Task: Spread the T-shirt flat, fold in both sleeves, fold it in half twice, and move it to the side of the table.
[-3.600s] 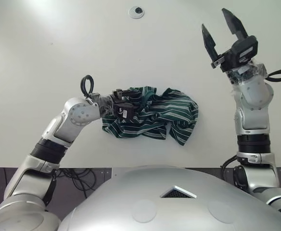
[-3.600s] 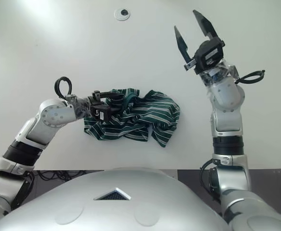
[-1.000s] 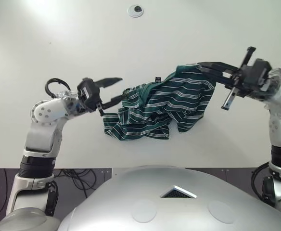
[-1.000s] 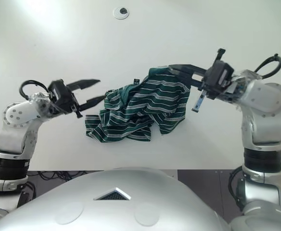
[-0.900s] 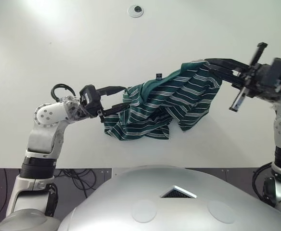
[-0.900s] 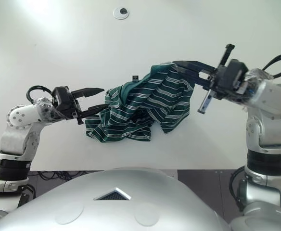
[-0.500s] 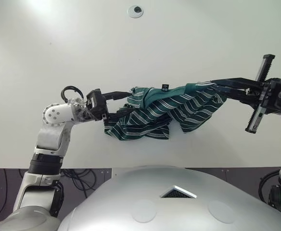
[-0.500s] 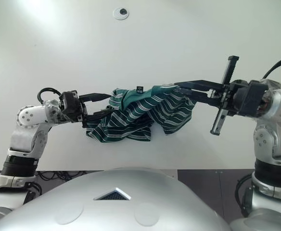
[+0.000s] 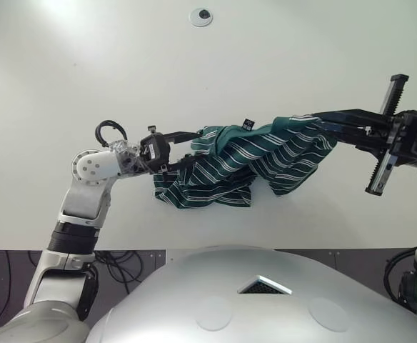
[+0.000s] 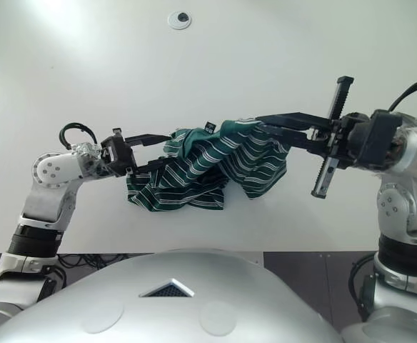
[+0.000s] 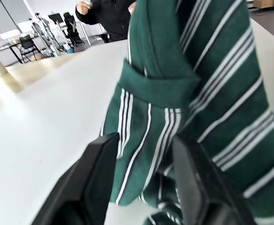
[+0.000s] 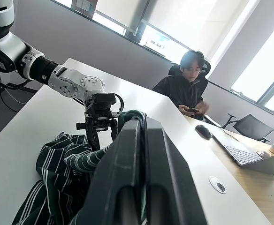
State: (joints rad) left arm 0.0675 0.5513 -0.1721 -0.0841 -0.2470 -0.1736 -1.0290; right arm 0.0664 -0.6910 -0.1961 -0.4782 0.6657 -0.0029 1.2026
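Slippage is the main worry. The right gripper [image 9: 317, 121] is clenched on one edge of the T-shirt [image 9: 237, 168], hoisting that part off the bench [image 9: 194, 64]. The rest lies bunched just ahead of the left gripper [image 9: 194, 146], whose fingers are spread around a fold. Closing on several layers would probably twist the cloth rather than spread it.

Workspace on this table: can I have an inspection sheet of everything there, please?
Surface: white table, plain top.
Job's things: dark green white-striped T-shirt, crumpled, one end lifted off the table, not flat.
Clutter: small round grey disc on the table's far side.
End effectors: left end effector open, fingers astride the shirt's edge; right end effector shut on the shirt, holding it up.
Cables: black cable loop at the left wrist; dark cables below the near table edge.
Surroundings: office windows, open laptop.
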